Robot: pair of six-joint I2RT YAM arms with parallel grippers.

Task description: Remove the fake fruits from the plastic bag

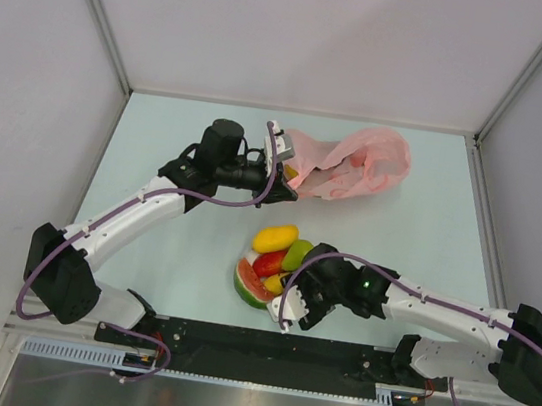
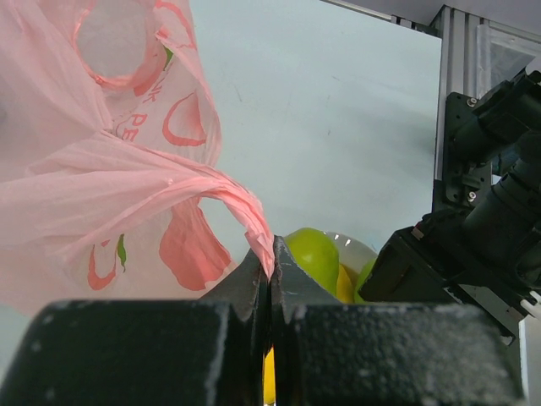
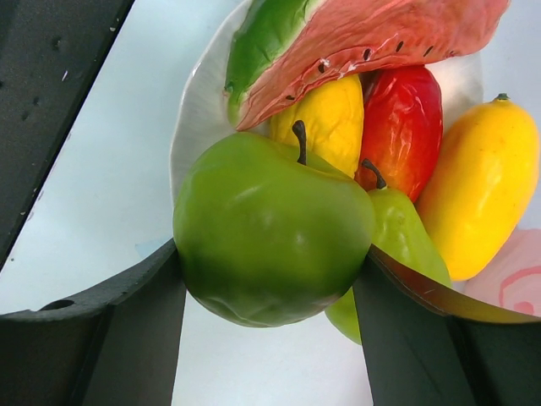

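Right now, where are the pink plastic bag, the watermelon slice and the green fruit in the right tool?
pink plastic bag [image 1: 357, 165]: top external view, middle of its crumpled body.
watermelon slice [image 1: 250, 286]: top external view, middle of the slice.
green fruit [image 3: 270, 228]: right wrist view, centre of its glossy front.

Behind the green apple [image 3: 270, 228], a green pear [image 3: 404, 241] sits half hidden; above it, the watermelon slice [image 3: 363, 42] runs off frame.

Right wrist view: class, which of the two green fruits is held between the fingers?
The rounder, larger green fruit in front, pressed between both fingers; the slimmer green pear only sits behind it.
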